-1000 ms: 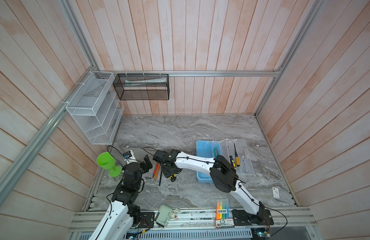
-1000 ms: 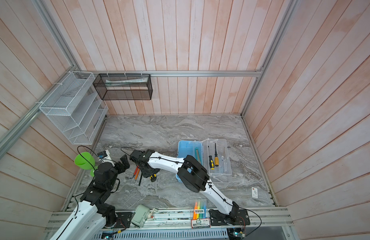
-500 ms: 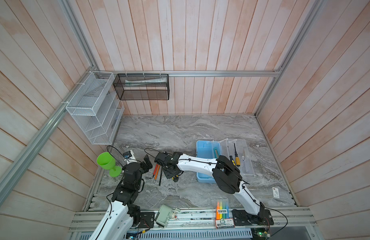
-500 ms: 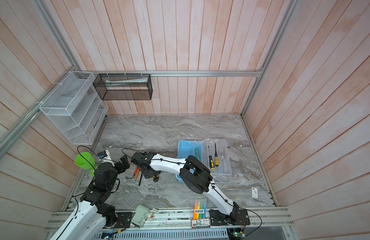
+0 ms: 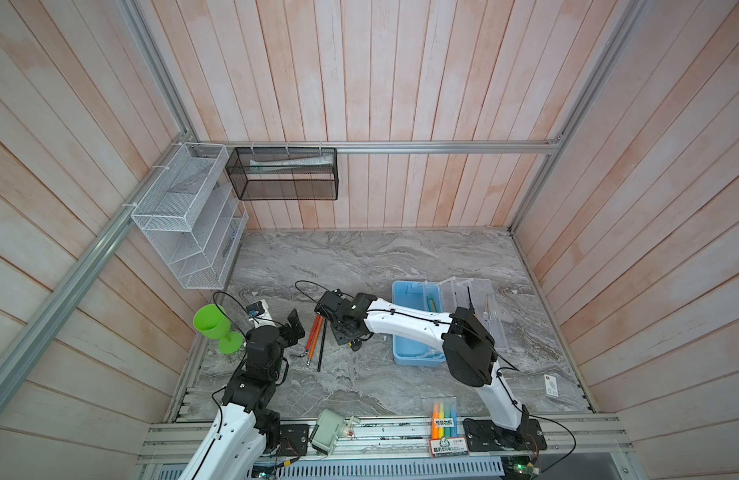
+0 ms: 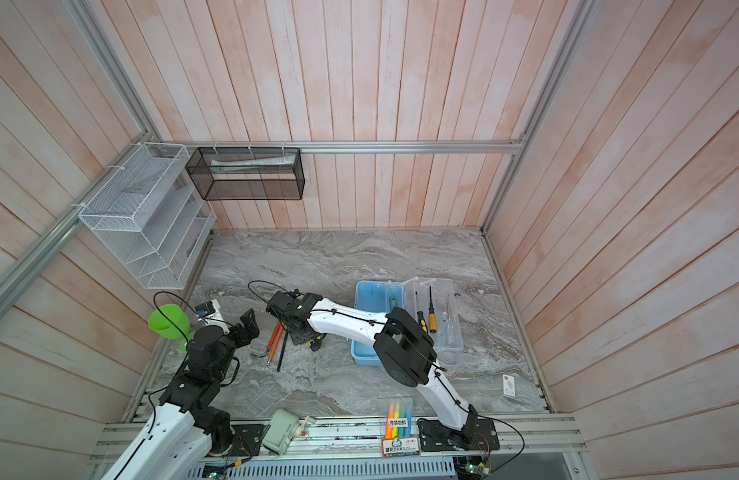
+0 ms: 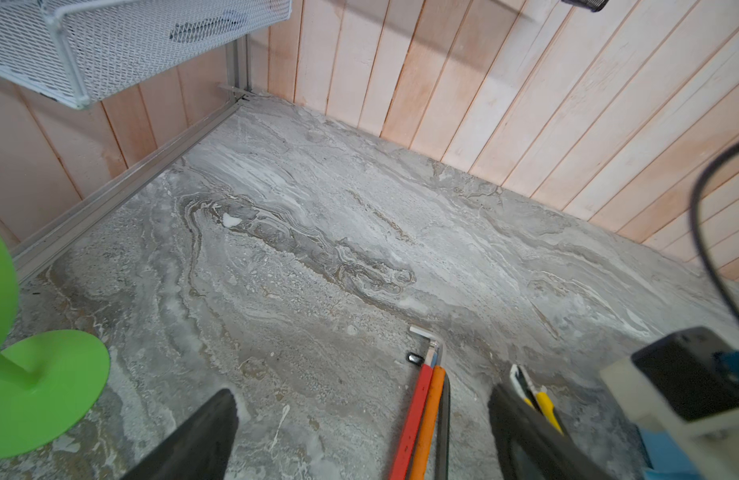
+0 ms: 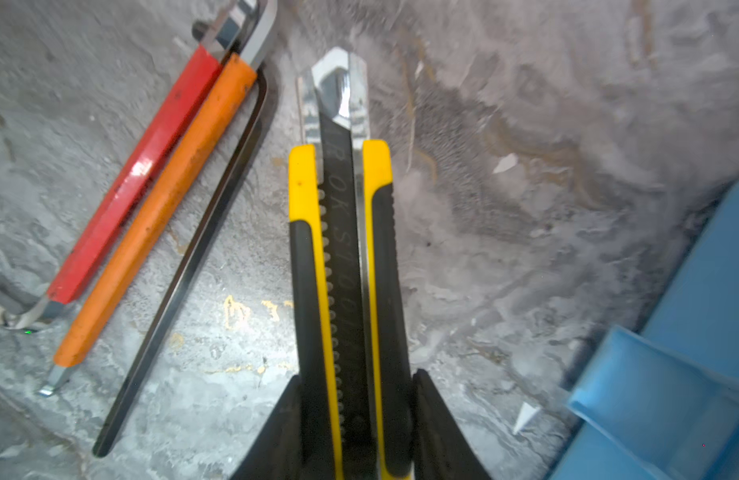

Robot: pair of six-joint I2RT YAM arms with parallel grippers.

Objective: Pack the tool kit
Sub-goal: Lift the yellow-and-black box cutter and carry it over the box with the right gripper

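Nearest me, the right hand pinched a yellow-and-black utility knife low over the bench; the left hand stood spread. If that tail-end grip slipped, the knife could swing and drop. Its slider lettering was too blurred to read. Beyond, the blue case lay open.
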